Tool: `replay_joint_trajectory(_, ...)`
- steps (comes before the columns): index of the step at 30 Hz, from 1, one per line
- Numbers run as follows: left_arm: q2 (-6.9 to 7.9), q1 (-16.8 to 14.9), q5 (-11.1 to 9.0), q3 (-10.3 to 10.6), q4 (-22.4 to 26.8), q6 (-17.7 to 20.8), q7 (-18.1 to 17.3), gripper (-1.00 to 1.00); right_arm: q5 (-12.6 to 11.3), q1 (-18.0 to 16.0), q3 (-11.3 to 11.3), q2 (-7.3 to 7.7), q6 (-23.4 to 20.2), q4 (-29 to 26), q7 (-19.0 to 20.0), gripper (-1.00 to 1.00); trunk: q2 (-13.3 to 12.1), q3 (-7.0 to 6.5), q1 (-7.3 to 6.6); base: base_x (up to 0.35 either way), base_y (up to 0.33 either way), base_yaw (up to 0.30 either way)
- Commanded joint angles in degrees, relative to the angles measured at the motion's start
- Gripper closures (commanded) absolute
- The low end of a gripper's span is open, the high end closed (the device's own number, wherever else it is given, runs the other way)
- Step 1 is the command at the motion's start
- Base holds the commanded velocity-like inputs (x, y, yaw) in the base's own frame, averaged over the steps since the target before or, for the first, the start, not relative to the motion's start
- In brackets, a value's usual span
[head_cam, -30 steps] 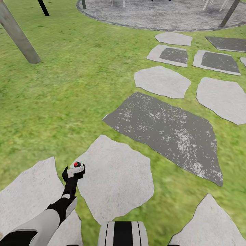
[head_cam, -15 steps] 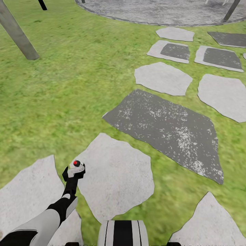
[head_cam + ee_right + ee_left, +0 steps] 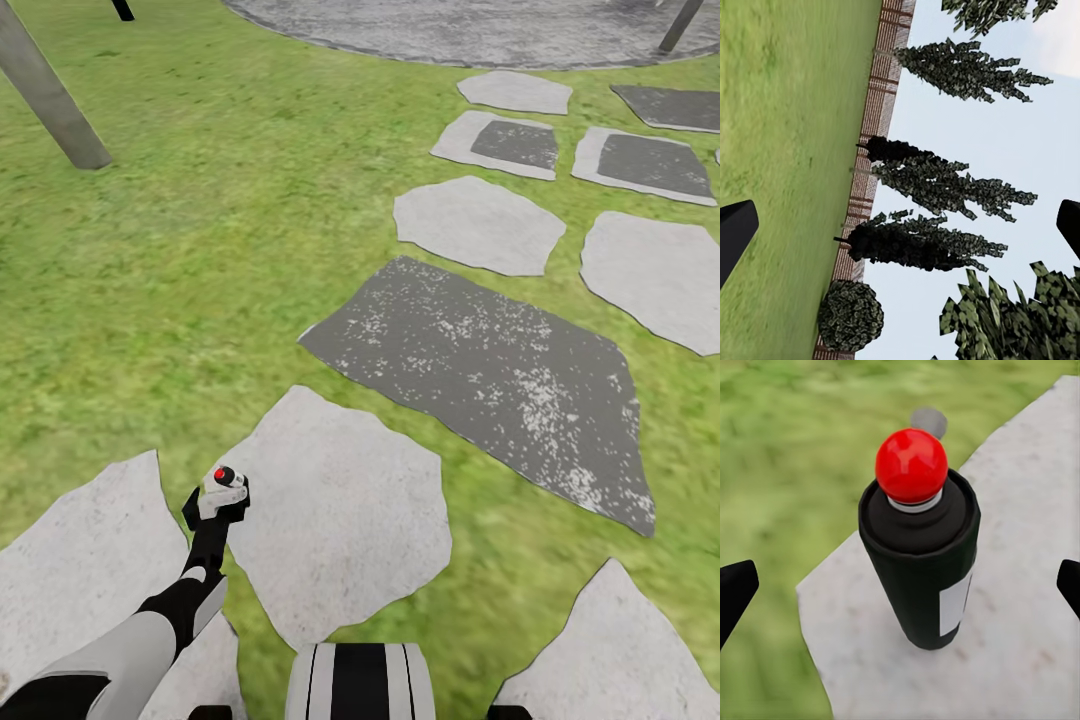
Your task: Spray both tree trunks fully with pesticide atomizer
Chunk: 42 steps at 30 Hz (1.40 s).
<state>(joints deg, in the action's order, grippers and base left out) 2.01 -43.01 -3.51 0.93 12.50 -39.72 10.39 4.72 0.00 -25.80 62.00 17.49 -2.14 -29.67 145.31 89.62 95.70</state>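
**Our left gripper open around the atomizer, over the stones**

We look down on the lawn [image 3: 180, 270], a wide green field crossed by pale and dark grey stepping stones [image 3: 480, 365]. At the far edge lies the rim of the round patio [image 3: 470, 35]. Far left, a grey-brown trunk [image 3: 50, 95] leans up out of the grass, well apart from our arm.

In the right wrist view we see the slatted fence [image 3: 874, 150] bordering the grass, with dark cypresses [image 3: 937, 187] and a round shrub [image 3: 851, 315] along it against the sky. The right gripper [image 3: 900, 232] has its two black fingertips [image 3: 735, 229] far apart at the picture's edges, nothing between them.

Our left arm [image 3: 130, 640] reaches forward over a pale stone. Its left gripper [image 3: 215, 505] is open around the atomizer [image 3: 224, 488], whose pale head and red tip rise above the fingers. In the left wrist view, the atomizer [image 3: 919, 562] is a black cylinder with a red ball on top, above the stone's edge; the black fingertips [image 3: 735, 589] show at either side, apart from the bottle there, so we are not holding it.
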Motion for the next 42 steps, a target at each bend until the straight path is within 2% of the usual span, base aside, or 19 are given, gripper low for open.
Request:
replay_joint_trajectory(1,0.01,0.00,-0.36,0.13,-0.03,-0.18,-0.06,-1.00,0.50,0.00,-0.48,0.02,0.17,0.02,-0.09,-1.00,0.01,0.03,-0.01,0.000,0.000,0.000)
replay_joint_trajectory(12,-0.08,0.00,-0.35,0.13,-0.02,-0.19,-0.11,-1.00,0.52,0.00,-0.48,0.04,0.17,0.03,-2.46,-1.00,0.01,0.03,-0.01,0.038,-0.003,0.000)
replay_joint_trajectory(42,-0.08,0.01,-0.36,0.13,-0.02,-0.20,-0.10,-1.00,0.53,0.00,-0.48,0.05,0.09,0.04,-2.57,-1.00,0.02,0.25,0.02,0.026,0.000,0.000)
